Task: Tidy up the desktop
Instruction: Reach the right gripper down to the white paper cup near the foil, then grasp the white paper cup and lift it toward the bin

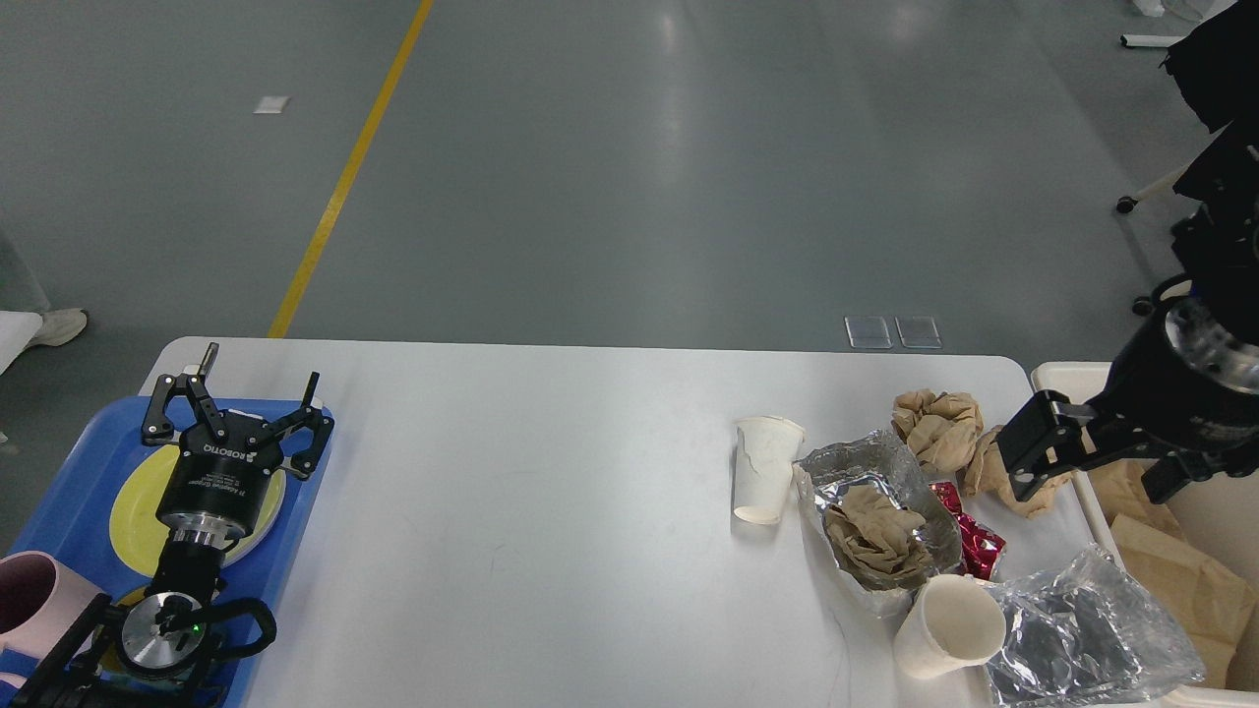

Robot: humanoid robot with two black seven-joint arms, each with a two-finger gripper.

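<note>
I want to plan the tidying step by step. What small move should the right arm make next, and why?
Probably move the right gripper left to the foil tray with brown paper in it. That tray lies on the white desktop close to the cream bin, so the carry would be short. The fingers are open.

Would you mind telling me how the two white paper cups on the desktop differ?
The far cup lies beside the foil tray, its wall creased; the near cup lies by the clear plastic bag, its wide mouth facing the camera. Both are white, tipped over and empty-looking.
</note>
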